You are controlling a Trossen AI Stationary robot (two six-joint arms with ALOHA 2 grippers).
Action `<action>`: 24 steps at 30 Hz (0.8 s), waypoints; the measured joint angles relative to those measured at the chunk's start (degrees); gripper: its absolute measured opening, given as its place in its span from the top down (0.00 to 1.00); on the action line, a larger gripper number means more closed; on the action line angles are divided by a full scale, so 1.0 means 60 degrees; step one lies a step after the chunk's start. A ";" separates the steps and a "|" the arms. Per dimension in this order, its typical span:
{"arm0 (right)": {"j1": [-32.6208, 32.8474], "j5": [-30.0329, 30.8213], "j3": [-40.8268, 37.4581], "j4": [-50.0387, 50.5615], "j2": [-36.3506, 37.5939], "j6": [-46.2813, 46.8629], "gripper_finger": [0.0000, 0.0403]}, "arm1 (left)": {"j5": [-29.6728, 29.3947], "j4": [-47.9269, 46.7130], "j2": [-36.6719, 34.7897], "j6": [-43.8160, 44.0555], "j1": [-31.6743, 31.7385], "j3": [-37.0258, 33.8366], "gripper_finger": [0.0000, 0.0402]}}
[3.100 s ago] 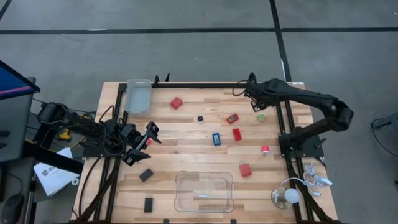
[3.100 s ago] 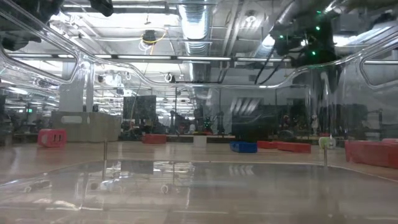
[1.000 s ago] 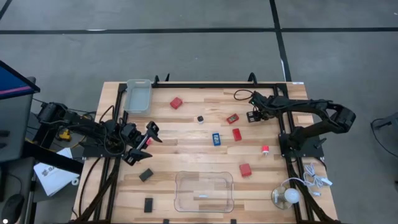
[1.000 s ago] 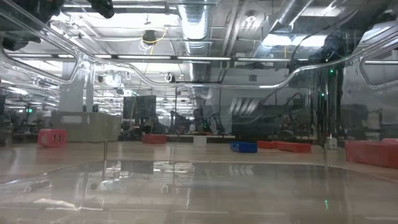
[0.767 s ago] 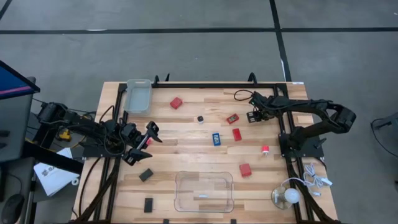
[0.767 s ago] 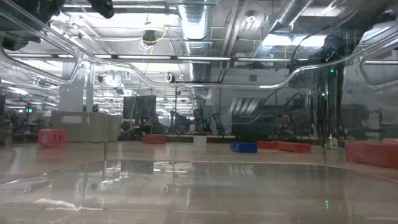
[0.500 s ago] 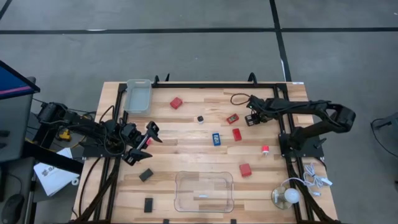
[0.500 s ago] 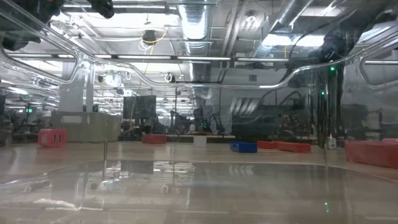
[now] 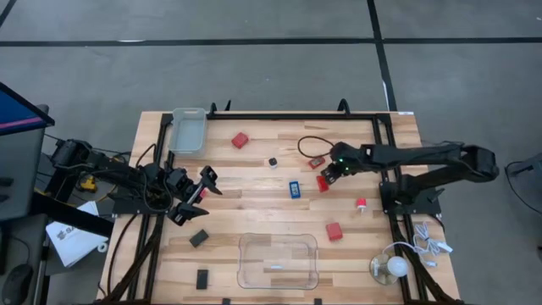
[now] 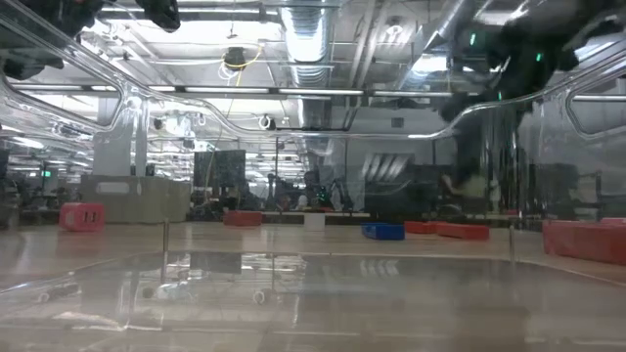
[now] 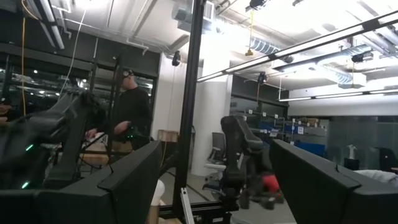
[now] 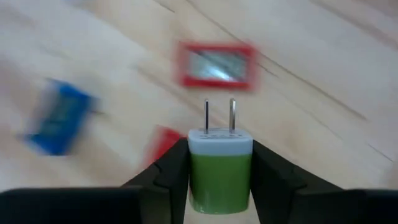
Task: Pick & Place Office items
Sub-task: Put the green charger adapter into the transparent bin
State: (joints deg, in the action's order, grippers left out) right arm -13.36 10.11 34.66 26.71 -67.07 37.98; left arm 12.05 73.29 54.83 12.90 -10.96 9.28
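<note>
Item: green plug [image 12: 220, 169], clamped in my right hand [image 9: 329, 172], prongs forward, above mid-desk [image 9: 254, 212]. Clear tray [image 9: 278, 261] lies nearer me. Left hand [image 9: 196, 188] apart, idle at desk's left.

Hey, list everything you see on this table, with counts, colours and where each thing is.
Blocks: three, red, far side, centre, near right.
Framed piece: one, red, beside right hand.
Blue piece: one, blue, centre.
Flat rectangles: two, black, near left.
Small bits: two, dark and red-white, middle, right.
Trays: two, grey in far-left corner, clear at near edge.
Bulb: one, white, near-right corner.
Plug: one, green, in right hand.
Left hand: open, left edge.
Right hand: shut on plug, right of centre.
</note>
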 joint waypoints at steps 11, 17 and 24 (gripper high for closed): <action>0.4057 -0.0359 0.0817 -0.3718 0.0725 -0.0178 0.67 | -0.0503 -0.0289 0.0000 -0.0068 0.0007 0.0000 0.26; 0.6394 0.0990 0.1917 -0.3961 -0.0645 -0.0153 0.68 | -0.0503 -0.0289 -0.0004 -0.0064 0.0007 0.0000 0.26; 0.7994 0.1554 0.3919 -0.3930 -0.2809 -0.0192 0.68 | -0.0503 -0.0287 -0.0004 -0.0038 0.0007 0.0000 0.26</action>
State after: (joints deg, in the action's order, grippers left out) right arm 34.61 19.43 58.17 3.13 -83.92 36.83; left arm 9.04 71.57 54.81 12.67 -10.92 9.28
